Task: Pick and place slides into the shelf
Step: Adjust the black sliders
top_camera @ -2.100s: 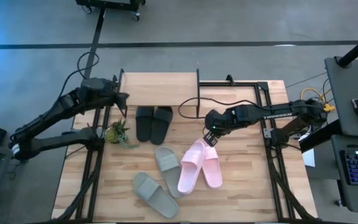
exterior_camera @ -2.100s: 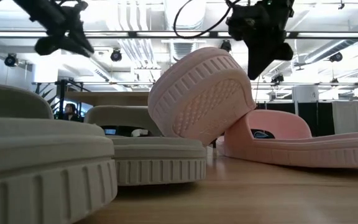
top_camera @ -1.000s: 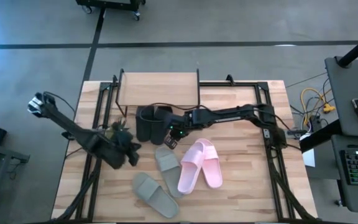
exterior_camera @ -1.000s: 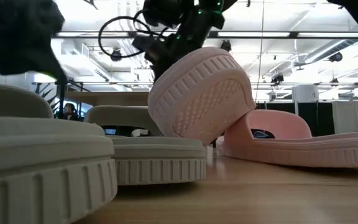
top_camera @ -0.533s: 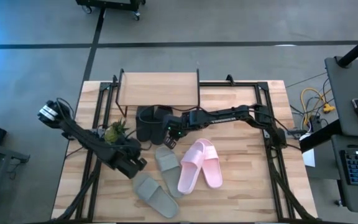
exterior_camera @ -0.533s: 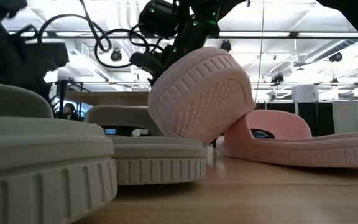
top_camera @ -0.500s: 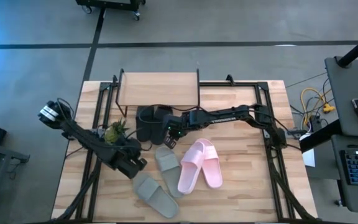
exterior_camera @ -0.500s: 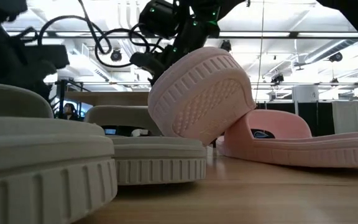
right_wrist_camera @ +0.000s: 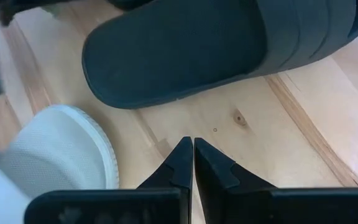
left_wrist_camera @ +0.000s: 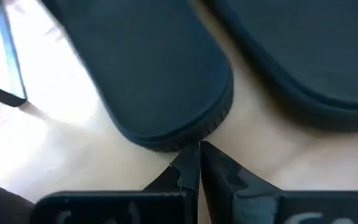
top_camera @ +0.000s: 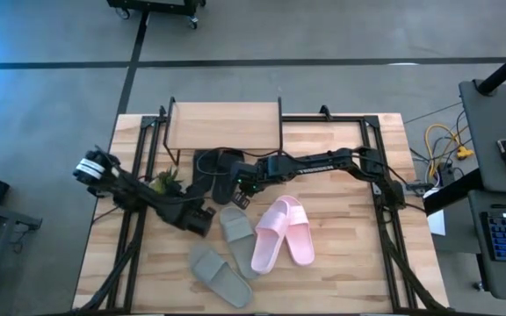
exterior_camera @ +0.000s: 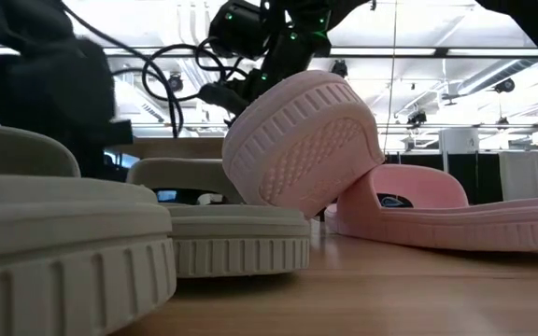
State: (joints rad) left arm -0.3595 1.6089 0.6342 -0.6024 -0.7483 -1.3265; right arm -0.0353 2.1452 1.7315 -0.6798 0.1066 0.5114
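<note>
The black pair lies side by side, soles down, in front of the shelf, a light plank on thin black legs. My left gripper is shut at the heel of the left black slide. My right gripper is shut and hovers over bare wood just short of the right black slide's heel. Two grey-green slides lie nearer. In the pale pink pair, one slide is tipped up on the other. My left gripper has its shut fingertips against the heel rim of the left black slide. It comes low from the table's near side, along the slide. The slide lies flat on the table.
A small green plant stands to the left of the black pair, close by my left arm. A black metal frame runs along both sides of the table. There is bare wood to the right of the pink pair.
My left gripper has swung down from the left end of the shelf toward the near side and a little to the right, up to the left black slide's heel. My right gripper has moved left from over the pink pair to the right black slide.
</note>
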